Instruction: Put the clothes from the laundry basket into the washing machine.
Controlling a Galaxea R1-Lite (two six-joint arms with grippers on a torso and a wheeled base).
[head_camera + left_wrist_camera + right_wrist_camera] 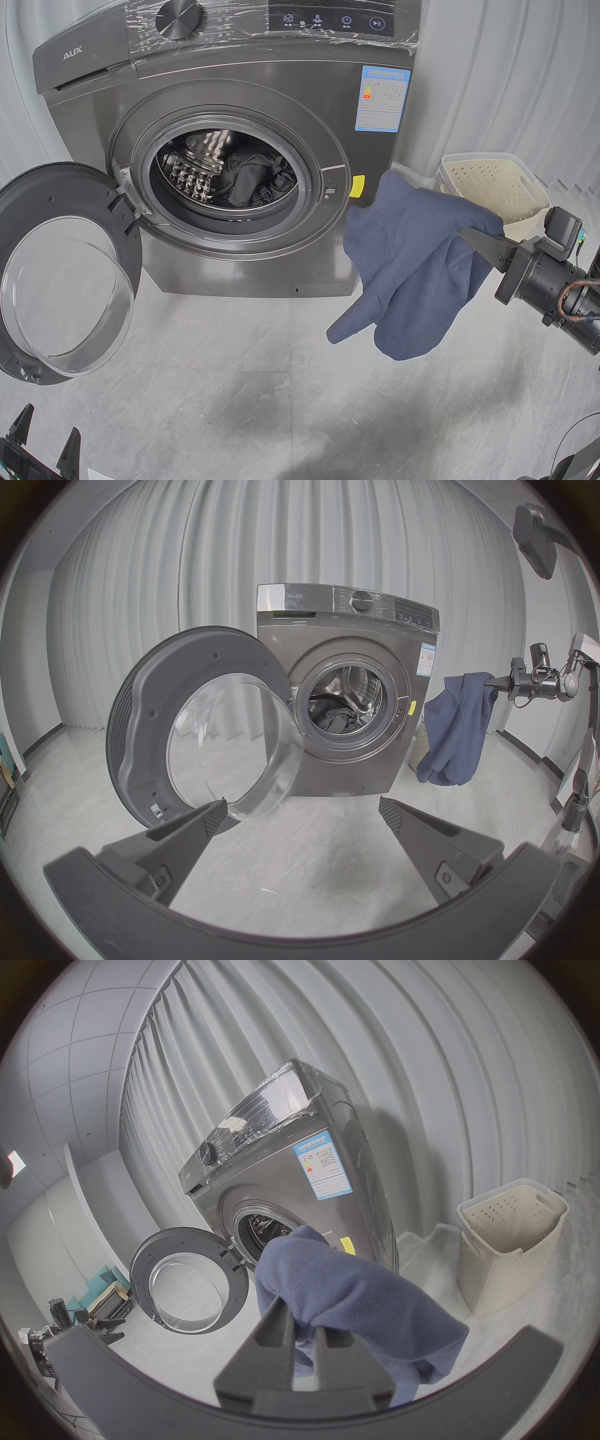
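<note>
My right gripper (478, 237) is shut on a blue garment (412, 269), which hangs in the air between the laundry basket (494, 184) and the washing machine (250, 94). The garment (356, 1297) drapes over the shut fingers (278, 1335). From the left wrist view, it (459, 730) hangs right of the machine's front. The machine's door (62, 269) is swung wide open to the left. Dark clothes (253, 178) lie inside the drum. My left gripper (300, 817) is open, low at the front left, well away from the machine, with nothing between its fingers.
The cream perforated basket (509, 1241) stands on the floor to the right of the machine, against a pale curtain. Bare grey floor (250, 387) stretches in front of the machine. The open door juts out over the floor on the left.
</note>
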